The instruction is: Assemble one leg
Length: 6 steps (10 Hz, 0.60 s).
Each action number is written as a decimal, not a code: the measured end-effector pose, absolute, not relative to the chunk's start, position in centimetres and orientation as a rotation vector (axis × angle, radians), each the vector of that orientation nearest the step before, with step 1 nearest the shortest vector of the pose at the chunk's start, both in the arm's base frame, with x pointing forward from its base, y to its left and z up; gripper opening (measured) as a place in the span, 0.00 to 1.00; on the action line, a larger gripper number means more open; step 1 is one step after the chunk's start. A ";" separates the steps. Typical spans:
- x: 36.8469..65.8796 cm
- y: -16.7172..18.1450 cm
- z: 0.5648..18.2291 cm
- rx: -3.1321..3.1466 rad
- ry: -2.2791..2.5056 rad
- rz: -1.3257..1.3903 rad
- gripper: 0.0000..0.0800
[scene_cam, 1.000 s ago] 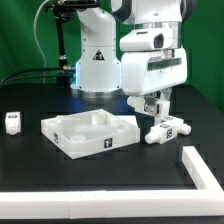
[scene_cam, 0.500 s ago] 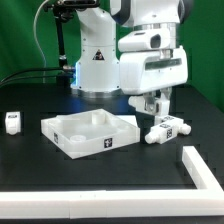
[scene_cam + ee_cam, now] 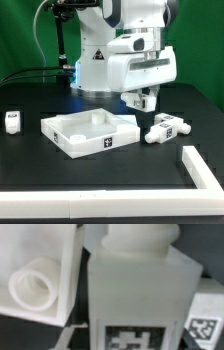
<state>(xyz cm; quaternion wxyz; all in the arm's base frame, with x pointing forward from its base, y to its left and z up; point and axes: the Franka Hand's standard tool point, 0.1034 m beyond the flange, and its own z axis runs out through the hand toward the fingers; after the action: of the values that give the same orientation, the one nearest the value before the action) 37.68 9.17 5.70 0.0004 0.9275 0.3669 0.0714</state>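
My gripper hangs above the table just beyond the far right corner of the white square panel. It is shut on a white leg. In the wrist view this leg fills the frame, with its round knob pointing away and its tag between the jaws of the gripper. One round corner socket of the panel shows beside it. Two more legs lie together on the table at the exterior view's right. Another leg lies at the far left.
A white raised L-shaped bar runs along the table's front and right edges. The robot's white base stands behind the panel. A second tag of a lying leg shows past the held leg.
My gripper has moved toward the exterior view's left, carrying the leg away from the two legs lying on the table.
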 end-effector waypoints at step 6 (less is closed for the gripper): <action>37.2 9.3 2.0 2.949 1.144 0.138 0.36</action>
<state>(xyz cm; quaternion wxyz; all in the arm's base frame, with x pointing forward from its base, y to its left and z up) 37.17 9.25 2.03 -0.0121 0.9313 0.3613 0.0436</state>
